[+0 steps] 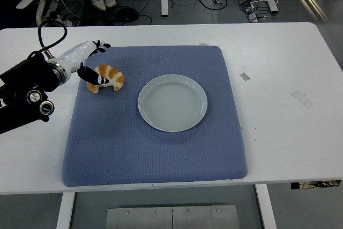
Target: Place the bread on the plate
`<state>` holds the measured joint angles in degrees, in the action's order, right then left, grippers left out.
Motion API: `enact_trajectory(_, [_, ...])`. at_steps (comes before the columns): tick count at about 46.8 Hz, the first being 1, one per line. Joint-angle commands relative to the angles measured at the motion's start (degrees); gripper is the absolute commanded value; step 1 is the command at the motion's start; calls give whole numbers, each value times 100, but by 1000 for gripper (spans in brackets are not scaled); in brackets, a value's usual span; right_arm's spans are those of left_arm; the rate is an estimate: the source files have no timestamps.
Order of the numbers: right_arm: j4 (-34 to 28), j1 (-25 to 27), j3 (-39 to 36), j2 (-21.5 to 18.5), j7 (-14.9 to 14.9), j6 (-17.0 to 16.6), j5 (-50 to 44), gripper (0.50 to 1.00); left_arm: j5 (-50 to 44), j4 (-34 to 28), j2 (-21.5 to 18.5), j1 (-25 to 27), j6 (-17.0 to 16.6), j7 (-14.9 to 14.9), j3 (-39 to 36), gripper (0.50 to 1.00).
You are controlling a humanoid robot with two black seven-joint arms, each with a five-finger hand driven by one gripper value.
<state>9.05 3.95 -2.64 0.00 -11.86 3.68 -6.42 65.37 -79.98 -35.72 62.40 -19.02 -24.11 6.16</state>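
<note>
At the left of the frame, the left hand (pixel 88 65) has its fingers still open over the bread (pixel 105 78), which lies on the blue mat (pixel 150 143), upper left of the empty white plate (pixel 172 103) at centre.

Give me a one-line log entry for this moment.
left hand: still open over bread | bread: on blue mat, left of plate | plate: empty | right arm: out of view

bread (pixel 105 78) on mat (pixel 155 148), far-left | plate (pixel 172 103) centre, apart
</note>
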Motion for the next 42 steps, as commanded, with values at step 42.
enact_trajectory(42, [0,0,0,0,-1,1,0,1000,776,439,118,-44,-409,3,-633,972])
